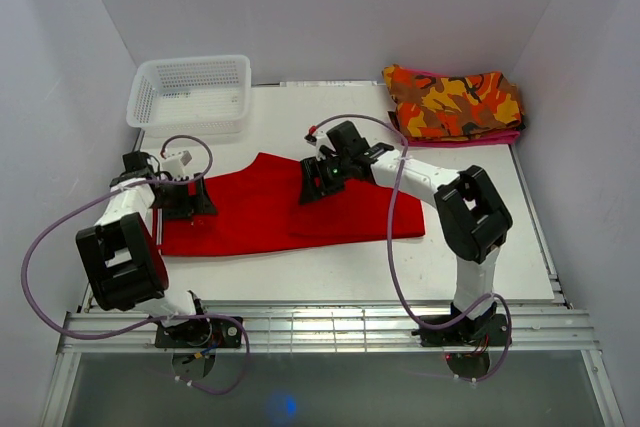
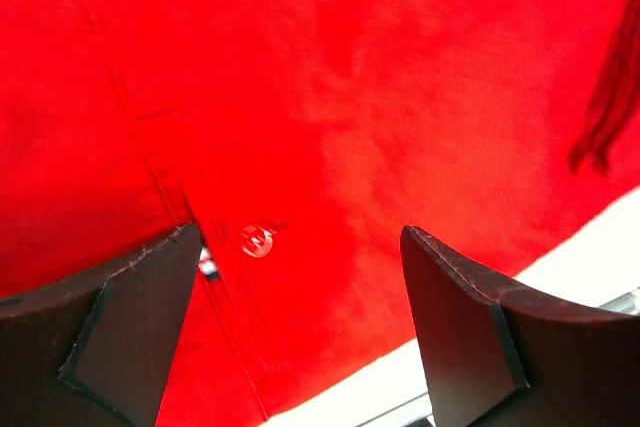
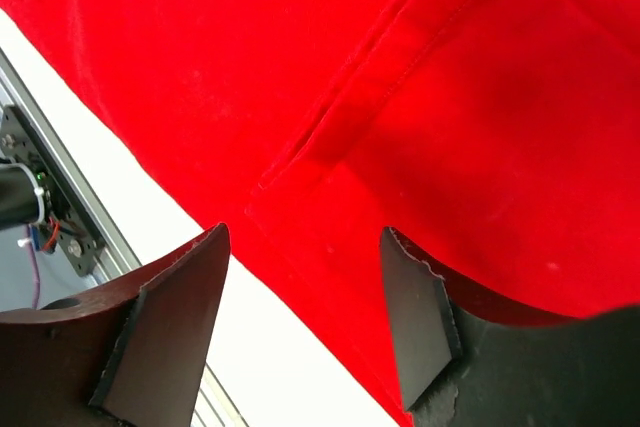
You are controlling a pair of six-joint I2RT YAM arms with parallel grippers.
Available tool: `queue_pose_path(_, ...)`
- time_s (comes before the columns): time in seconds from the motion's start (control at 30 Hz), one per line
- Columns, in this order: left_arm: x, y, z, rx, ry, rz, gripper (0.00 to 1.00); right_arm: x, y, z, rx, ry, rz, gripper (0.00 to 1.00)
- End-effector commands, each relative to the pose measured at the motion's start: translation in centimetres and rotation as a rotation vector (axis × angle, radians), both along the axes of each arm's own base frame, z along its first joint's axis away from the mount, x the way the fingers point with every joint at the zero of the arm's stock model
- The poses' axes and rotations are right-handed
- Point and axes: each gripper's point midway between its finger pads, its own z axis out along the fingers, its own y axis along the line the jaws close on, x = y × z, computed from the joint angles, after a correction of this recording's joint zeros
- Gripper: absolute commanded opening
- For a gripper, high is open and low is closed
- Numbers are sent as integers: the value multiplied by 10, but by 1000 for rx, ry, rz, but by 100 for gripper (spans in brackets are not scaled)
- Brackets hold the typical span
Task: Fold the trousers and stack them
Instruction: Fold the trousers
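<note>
The red trousers point(image 1: 270, 212) lie flat across the middle of the table, one part folded over on the right. My left gripper point(image 1: 193, 199) hovers at their left end, open. In the left wrist view its fingers point(image 2: 135, 322) straddle the waistband beside a clear button point(image 2: 257, 241), with nothing between them. My right gripper point(image 1: 320, 182) is over the trousers' far edge near the middle. It is open too, and its fingers point(image 3: 420, 317) stand apart above the hem of the folded-over part and the cloth's edge, holding nothing.
A white mesh basket point(image 1: 190, 92) stands at the back left corner. A folded orange-red-yellow camouflage garment point(image 1: 452, 104) lies at the back right. Bare white table point(image 1: 330, 267) runs along the near side, ending at a metal rail point(image 1: 320, 325).
</note>
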Motion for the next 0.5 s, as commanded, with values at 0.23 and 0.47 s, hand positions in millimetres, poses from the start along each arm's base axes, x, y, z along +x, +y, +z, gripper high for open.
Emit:
queue_pose_path(0.23,8,-48,96,-193,-289,-187,89,45,-124,61,-24,-204,-66,61)
queue_pose_path(0.47,8,-65,85,-326,-246,-206,75,35,-220,38,-36,-107,-97,50)
